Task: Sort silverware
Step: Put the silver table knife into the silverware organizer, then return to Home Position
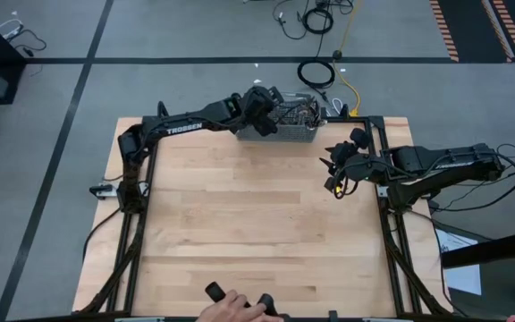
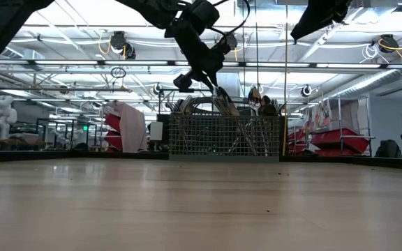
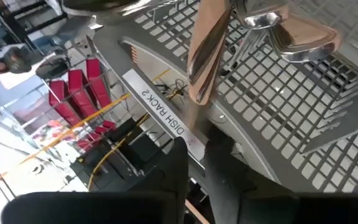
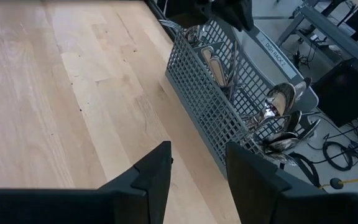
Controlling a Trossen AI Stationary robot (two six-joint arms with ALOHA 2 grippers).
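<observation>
basket: grey wire-mesh rectangular basket (image 1: 291, 126) parked at the far edge of the light wooden table (image 1: 257, 233), right under the left arm's fingers. A white label reading "DISH RACK 2" (image 3: 160, 112) runs along the rim of its far long wall.

silverware: shiny silver-coloured forks, spoons and knives (image 4: 278, 121), all standing or leaning inside the basket. None lie out on the bare table that I can see. Spoon bowls bunch up at one end, flat handles at the other.

left gripper (image 2: 218, 90): hanging over the basket, tips down among the handles. Its dark fingers (image 3: 219, 168) are only a narrow gap apart, and a flat metal handle (image 3: 205, 50) rises straight up from that gap. Looks like it sits between them, but honestly can't tell if it's actually pinched or just passing through.

right gripper (image 1: 336, 183): off to the side of the basket, well apart from it, above bare wood. Its fingers (image 4: 151, 177) sit partly spread, nothing between them.

in the way: mesh walls and the crowd of neighbouring handles hem in the left fingers.

near edge: a person's hand (image 1: 231, 309) rests at the table's front, far from both sets of fingers.
</observation>
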